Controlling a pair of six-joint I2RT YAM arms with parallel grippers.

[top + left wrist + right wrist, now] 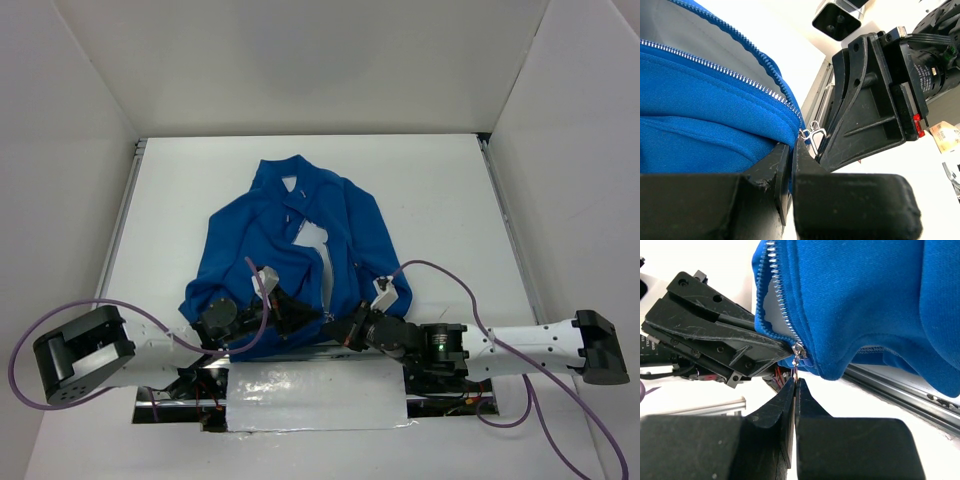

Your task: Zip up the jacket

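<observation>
The royal-blue jacket (300, 240) lies on the white table, collar at the far end, front partly open and showing white lining. Both grippers meet at its near hem. My left gripper (298, 312) is shut on the blue hem fabric (782, 135) just beside the bottom of the zipper; in the left wrist view (792, 146) its jaws are pressed together. My right gripper (345, 328) is shut on the metal zipper pull (796, 371), which hangs below the slider (799, 351) at the bottom of the silver zipper teeth (780, 305). In the right wrist view (795, 382) the pull sits between the fingertips.
A silver foil sheet (315, 395) lies at the table's near edge between the arm bases. An aluminium rail (900, 390) runs under the hem. White walls enclose the table on three sides. Purple cables (470, 300) loop beside each arm.
</observation>
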